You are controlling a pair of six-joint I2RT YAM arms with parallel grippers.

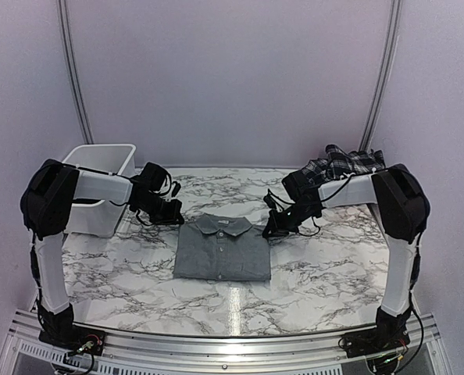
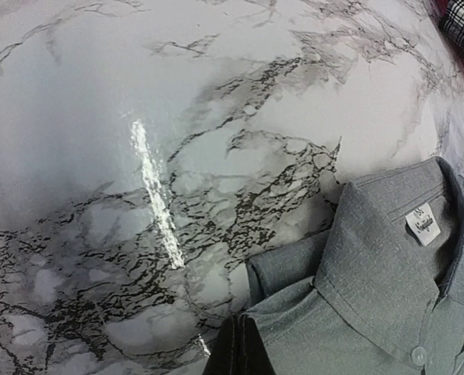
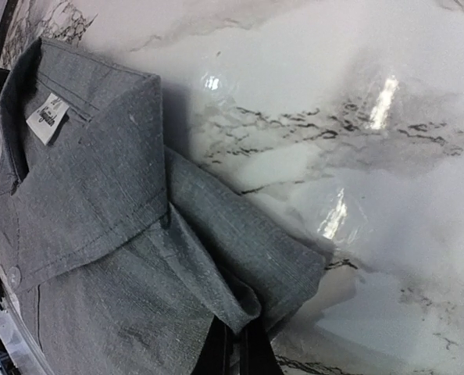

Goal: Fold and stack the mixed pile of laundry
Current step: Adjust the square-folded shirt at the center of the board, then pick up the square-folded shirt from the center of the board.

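Now, the grey shirt (image 1: 222, 248) lies folded in the middle of the table (image 1: 333, 266), collar to the far side. The plaid piece (image 1: 345, 162) sits at the far right corner. Your left fingers (image 2: 224, 355) and right fingers (image 3: 213, 353) are closed, each on one shoulder corner of the shirt. Keep both corners level and press them flat before you release, so the fold does not open. Both arms reach forward and inward, wrists low over the table.
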